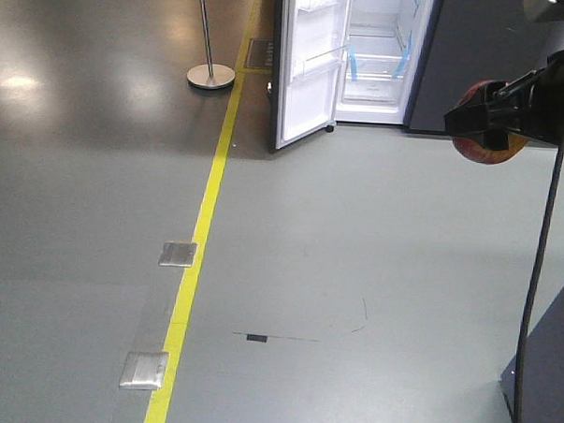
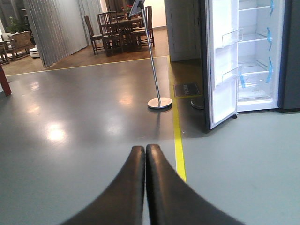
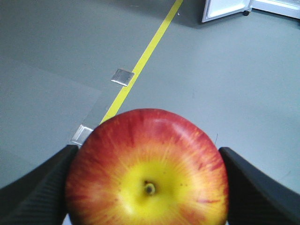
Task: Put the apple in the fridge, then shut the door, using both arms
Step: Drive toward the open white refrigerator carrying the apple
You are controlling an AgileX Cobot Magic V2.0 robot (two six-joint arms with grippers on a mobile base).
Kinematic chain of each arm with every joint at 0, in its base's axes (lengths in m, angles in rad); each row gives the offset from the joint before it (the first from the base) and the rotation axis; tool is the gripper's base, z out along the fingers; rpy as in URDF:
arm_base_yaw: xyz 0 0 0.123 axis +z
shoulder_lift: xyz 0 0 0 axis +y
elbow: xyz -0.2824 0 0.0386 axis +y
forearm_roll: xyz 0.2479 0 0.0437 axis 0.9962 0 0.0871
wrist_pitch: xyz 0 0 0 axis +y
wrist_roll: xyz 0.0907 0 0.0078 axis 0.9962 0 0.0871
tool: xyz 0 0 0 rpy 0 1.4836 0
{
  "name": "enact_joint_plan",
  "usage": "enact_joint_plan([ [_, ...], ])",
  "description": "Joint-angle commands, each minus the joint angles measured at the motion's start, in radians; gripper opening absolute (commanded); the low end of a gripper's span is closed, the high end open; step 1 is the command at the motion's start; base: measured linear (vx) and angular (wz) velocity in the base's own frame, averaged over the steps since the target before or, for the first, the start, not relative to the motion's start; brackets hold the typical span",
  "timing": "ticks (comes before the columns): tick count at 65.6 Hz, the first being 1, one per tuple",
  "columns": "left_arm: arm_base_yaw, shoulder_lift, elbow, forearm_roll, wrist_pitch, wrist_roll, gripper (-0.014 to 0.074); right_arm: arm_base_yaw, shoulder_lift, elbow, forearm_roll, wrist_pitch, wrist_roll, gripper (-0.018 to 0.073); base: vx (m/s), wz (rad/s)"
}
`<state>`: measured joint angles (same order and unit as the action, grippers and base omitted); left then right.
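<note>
The fingers (image 3: 40, 187) of the right gripper (image 1: 487, 117) are spread just wide enough to press both sides of the apple (image 3: 147, 168), holding it above the grey floor (image 1: 375, 234). Its skin is glossy red, fading to yellow around the stem pit. The left gripper (image 2: 145, 152) has its fingers pressed together on nothing. Well ahead, the fridge (image 1: 376, 94) stands with its door (image 1: 311, 72) swung wide beside a yellow line (image 1: 201, 236).
</note>
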<state>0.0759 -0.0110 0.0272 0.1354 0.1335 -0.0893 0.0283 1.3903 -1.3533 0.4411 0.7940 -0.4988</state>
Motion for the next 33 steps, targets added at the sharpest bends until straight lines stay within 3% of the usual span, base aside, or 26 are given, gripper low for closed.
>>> enact_joint_plan([
  [1,0.0,-0.016,0.015,-0.004,-0.069,-0.002,-0.0008,-0.006,-0.035,-0.03,0.027,-0.056,-0.011,0.0115,0.17,-0.03],
  [33,0.0,-0.016,0.015,-0.004,-0.069,-0.002,-0.0008,-0.006,-0.035,-0.03,0.027,-0.056,-0.011,0.0115,0.19,-0.05],
])
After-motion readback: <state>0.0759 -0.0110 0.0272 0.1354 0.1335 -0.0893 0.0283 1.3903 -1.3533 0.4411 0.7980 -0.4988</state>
